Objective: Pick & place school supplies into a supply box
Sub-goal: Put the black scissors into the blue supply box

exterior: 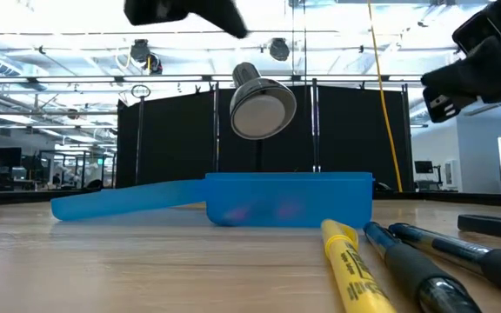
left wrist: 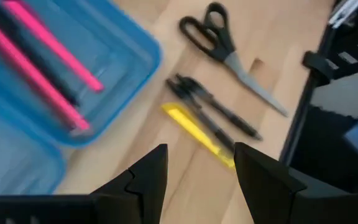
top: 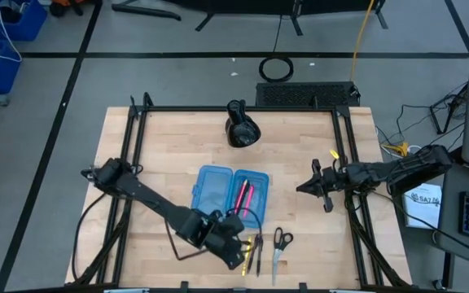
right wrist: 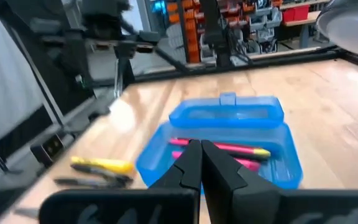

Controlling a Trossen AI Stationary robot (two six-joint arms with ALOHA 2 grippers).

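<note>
Desk (top: pixel 169 146): it is carrying everything, with both arms reaching in over its side edges.
Left arm: it is stretching from the left edge toward the front edge, its gripper (top: pixel 233 247) hovering over the loose supplies.
Right arm: it is waiting by the right edge, its gripper (top: pixel 312 185) lifted off the wood.
Supply box (top: pixel 228 194): it is lying open near the desk's middle, toward the front, holding pink pens (left wrist: pixel 39 65).
Black lump (top: pixel 242 130): it is sitting near the back edge, well apart from the work.
Scissors (top: pixel 279 248): they are lying near the front edge, just right of the pens.
Black pens (left wrist: pixel 213 112): they are lying side by side between the scissors and the yellow marker.
Yellow marker (left wrist: pixel 194 132): it is lying ahead of the left fingers (left wrist: pixel 148 177).
Left fingers: released, partly open, gripping nothing.
Right fingers: clenched together on nothing.
Risk: the marker and black pens are lying almost touching, so descending fingers are likely to nudge or pinch two at once, or roll the marker away.
</note>
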